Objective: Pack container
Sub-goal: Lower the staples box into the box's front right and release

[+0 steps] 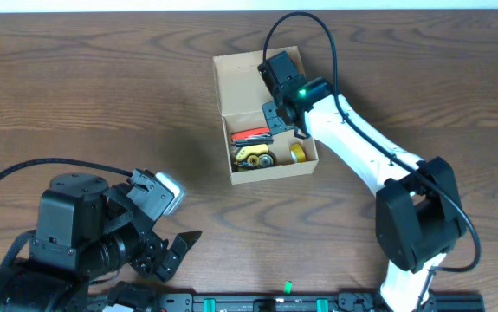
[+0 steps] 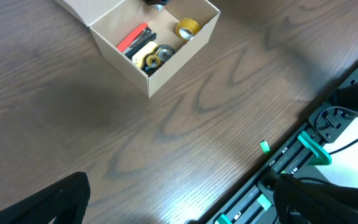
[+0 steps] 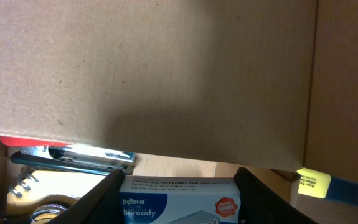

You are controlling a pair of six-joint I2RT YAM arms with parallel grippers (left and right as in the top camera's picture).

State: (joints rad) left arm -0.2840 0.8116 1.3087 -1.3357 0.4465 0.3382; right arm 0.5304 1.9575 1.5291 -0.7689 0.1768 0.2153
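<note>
The tan cardboard container [image 1: 270,175] stands at the back middle of the table with its flap lid [image 1: 242,80] open. Inside lie a red stapler [image 1: 250,136], a yellow tape roll [image 1: 297,153] and small round items [image 1: 253,157]. My right gripper [image 1: 283,111] hangs over the container's far side, shut on a small blue-and-white printed box [image 3: 179,198] between its dark fingers [image 3: 101,196]. The lid's cardboard [image 3: 147,74] fills most of the right wrist view. My left gripper [image 1: 172,250] rests near the front left, open and empty [image 2: 185,205], well away from the container [image 2: 166,68].
A black rail with green clips [image 1: 318,302] runs along the table's front edge. A small green piece [image 1: 288,284] lies just before it. A yellow-and-blue labelled item [image 3: 325,185] shows at the container's right inner wall.
</note>
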